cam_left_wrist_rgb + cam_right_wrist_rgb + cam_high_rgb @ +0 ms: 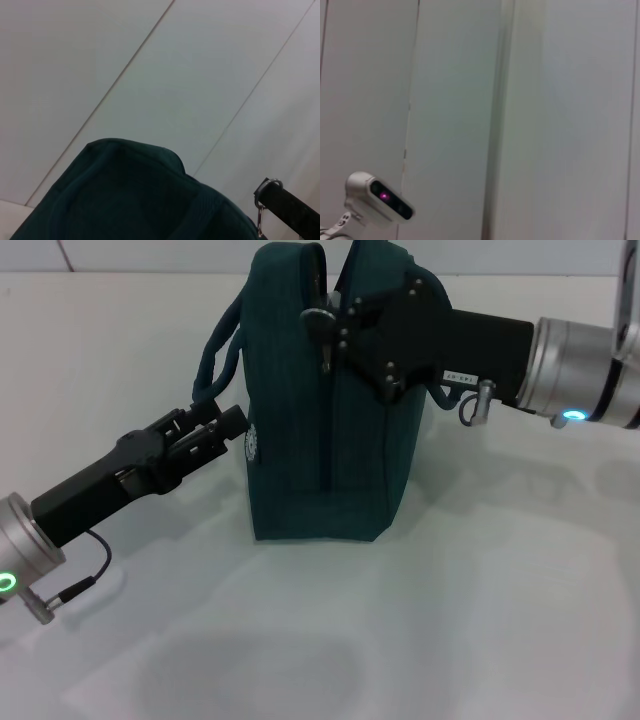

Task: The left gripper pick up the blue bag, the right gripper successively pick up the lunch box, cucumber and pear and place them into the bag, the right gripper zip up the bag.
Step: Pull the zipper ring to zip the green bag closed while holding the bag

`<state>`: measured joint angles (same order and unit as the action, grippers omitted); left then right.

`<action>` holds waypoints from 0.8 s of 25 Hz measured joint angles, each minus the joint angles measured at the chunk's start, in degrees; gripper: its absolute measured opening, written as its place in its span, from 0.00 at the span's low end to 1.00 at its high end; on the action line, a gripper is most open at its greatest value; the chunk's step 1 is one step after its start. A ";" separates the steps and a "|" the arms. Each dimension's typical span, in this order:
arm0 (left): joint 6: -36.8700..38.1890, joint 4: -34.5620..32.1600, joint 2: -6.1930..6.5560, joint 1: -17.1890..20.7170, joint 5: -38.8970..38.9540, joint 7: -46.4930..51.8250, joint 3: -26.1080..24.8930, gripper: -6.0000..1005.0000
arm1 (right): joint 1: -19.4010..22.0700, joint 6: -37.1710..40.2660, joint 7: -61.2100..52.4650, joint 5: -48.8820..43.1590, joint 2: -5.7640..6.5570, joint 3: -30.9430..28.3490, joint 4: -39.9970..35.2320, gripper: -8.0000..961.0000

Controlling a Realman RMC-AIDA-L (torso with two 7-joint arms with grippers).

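Observation:
The blue bag (325, 410) stands upright on the white table in the middle of the head view. Its top edge also fills the bottom of the left wrist view (130, 200). My left gripper (232, 428) comes in from the left and is open at the bag's side, by the white logo and the lower end of a handle. My right gripper (322, 328) reaches in from the right at the bag's top and is shut on the zipper pull. A metal ring (268, 188) shows at the tip of a black bar beside the bag. Lunch box, cucumber and pear are out of view.
The white table (450, 620) stretches wide in front of and to the right of the bag. The right wrist view shows only pale wall panels and a small white camera unit (377, 197).

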<state>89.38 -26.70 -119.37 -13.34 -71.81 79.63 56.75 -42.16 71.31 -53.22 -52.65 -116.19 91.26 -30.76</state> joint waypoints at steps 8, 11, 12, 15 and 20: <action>0.10 0.50 -0.23 -1.35 0.02 0.14 0.37 0.77 | -1.02 -1.51 1.28 3.75 0.00 5.55 0.26 0.06; 0.10 0.99 -0.26 -2.18 0.02 0.07 1.22 0.77 | -1.06 -2.02 1.63 4.50 0.00 6.25 0.27 0.06; 0.10 1.03 -0.26 -2.33 0.02 0.05 1.38 0.77 | -1.09 -2.10 1.66 4.54 0.00 6.29 0.27 0.06; 0.10 1.09 -0.26 -2.89 0.02 0.04 2.05 0.76 | -1.20 -2.15 1.71 4.57 0.00 6.32 0.15 0.07; -0.45 1.09 -0.25 -3.32 0.03 -0.28 2.43 0.76 | -1.40 -1.87 1.72 4.58 0.00 6.40 -0.10 0.07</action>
<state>88.93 -25.61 -119.62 -16.66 -71.77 79.35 59.18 -43.56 69.44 -51.50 -48.08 -116.19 97.66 -30.86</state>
